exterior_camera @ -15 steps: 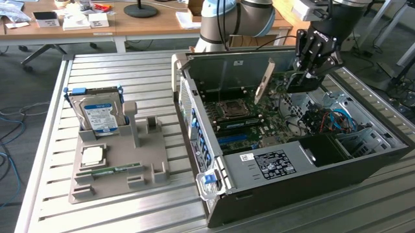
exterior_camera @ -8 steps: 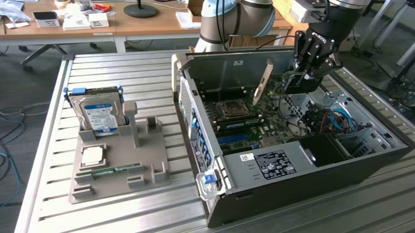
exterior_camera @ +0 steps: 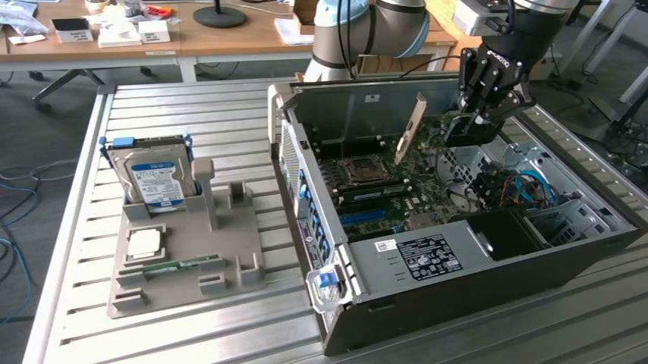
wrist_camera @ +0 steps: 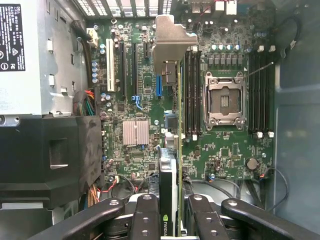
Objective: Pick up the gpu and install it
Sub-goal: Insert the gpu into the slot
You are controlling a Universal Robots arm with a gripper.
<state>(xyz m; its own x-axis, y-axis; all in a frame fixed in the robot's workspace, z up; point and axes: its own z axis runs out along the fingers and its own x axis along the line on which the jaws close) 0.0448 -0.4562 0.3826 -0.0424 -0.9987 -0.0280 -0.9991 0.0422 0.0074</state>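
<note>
At the exterior view's left, the slatted tabletop [exterior_camera: 202,114] carries a grey parts holder [exterior_camera: 233,227]. A hard drive [exterior_camera: 157,178] stands on edge in it, and a processor [exterior_camera: 145,243] lies flat and a memory stick [exterior_camera: 177,265] stands on its long edge.

To the right of the holder, the open computer case [exterior_camera: 486,265] lies on its side with the motherboard [exterior_camera: 405,197] facing up.

Over the far right part of the board, the pincer [exterior_camera: 478,117] hangs inside the case. Its fingers [wrist_camera: 147,215] pinch the gpu [wrist_camera: 169,180] by its two flat faces.

**Progress.**
- The pick-up is done: the gpu is off the tabletop and carried inside the case.
- Installation is judged incomplete. The gpu appears to be raised above the board, in line with the expansion slots [wrist_camera: 122,65] and beside the memory sockets [wrist_camera: 192,90].
- Whether its connector edge touches a slot cannot be told.

**Orientation.**
- The gpu stands on edge, its plane square to the motherboard.
- Its long axis runs parallel to the board, from the pincer toward the vented rear wall [wrist_camera: 125,6] of the case.
- The silver end bracket [wrist_camera: 172,45] leads at the rear-wall end, which lies to the pincer's left in the exterior view.
</note>
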